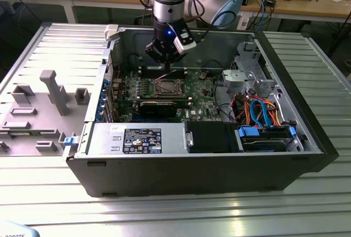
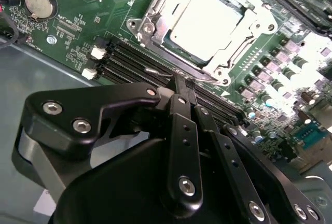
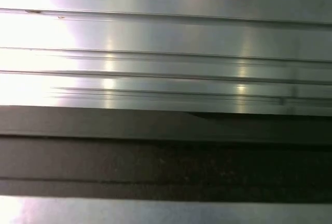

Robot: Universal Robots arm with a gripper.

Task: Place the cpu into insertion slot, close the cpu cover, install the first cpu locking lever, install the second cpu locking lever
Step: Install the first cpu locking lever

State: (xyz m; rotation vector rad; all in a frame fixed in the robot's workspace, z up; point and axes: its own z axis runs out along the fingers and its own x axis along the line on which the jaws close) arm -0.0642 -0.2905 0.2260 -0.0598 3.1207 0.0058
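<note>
The cpu (image 2: 207, 19) shows its dull silver top in the insertion slot (image 1: 167, 87) on the green board. The cpu cover (image 2: 155, 16), a silvery frame, lies flat around it. A thin wire locking lever (image 2: 155, 71) runs along the socket's near edge, its hooked end just beside my fingertips. My gripper (image 2: 181, 82) is shut, its black fingers pressed together with the tips down at the board next to that lever; whether they touch it I cannot tell. In the exterior view my gripper (image 1: 164, 61) hangs just behind the socket inside the open computer case.
Black memory slots (image 2: 129, 60) lie under my fingers. A black graphics card (image 1: 159, 107) sits in front of the socket. Drive bays and blue and orange cables (image 1: 263, 111) fill the exterior view's right. The case wall (image 3: 166, 151) and ribbed metal table (image 3: 166, 37) are close.
</note>
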